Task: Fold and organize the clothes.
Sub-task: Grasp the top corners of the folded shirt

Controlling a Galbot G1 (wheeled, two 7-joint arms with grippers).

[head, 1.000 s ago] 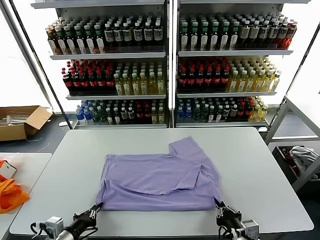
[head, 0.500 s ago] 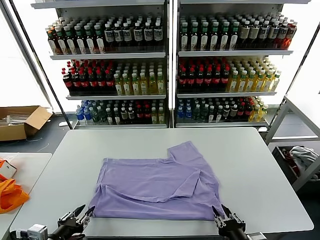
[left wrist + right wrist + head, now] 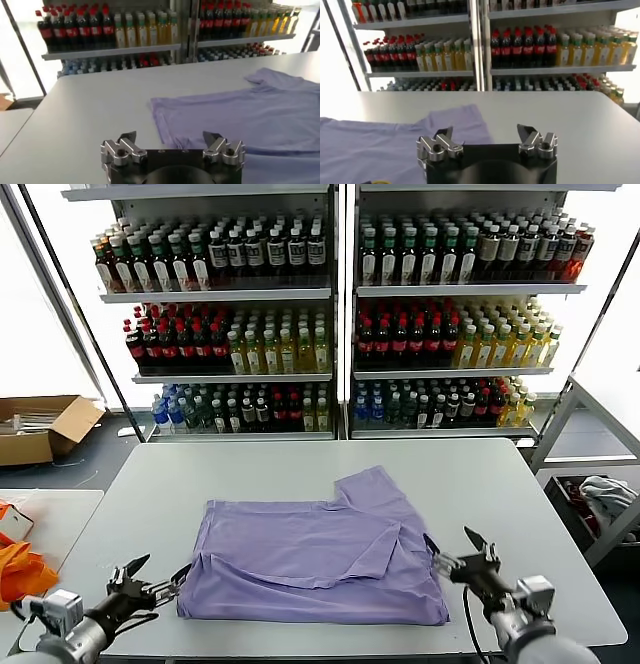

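A: How do the jaws stand on the left gripper (image 3: pixel 152 577)?
B: Spread wide, with nothing between them. In the left wrist view (image 3: pixel 170 141) the two tips stand well apart, the left one over bare counter, the right one over the lavender short-sleeved T-shirt of soft fabric (image 3: pixel 320 549). From the head camera that gripper sits at about 8 o'clock from the shirt, at its near left corner; I cannot tell whether a tip brushes the cloth.

A: And the right gripper (image 3: pixel 457 549)?
B: Also spread wide and empty. It hangs at about 4 o'clock from the shirt, just beside its right edge. In its own wrist view (image 3: pixel 485 136) the shirt (image 3: pixel 380 145) lies beyond and to one side of the tips, and partly shows in the gap between them.

A: Where does the shirt lie?
B: Flat on the pale grey counter (image 3: pixel 300 469), near the middle, folded over on itself, one sleeve pointing toward 1 o'clock.

A: What is hard to make out?
B: No print shows on the upturned side. Both arms are cut off by the lower edge of the head view. At 9 o'clock an orange item (image 3: pixel 18 572) is half cut off at the frame edge. Behind the counter, at 12 o'clock, stand shelves of bottled drinks (image 3: pixel 340 314).
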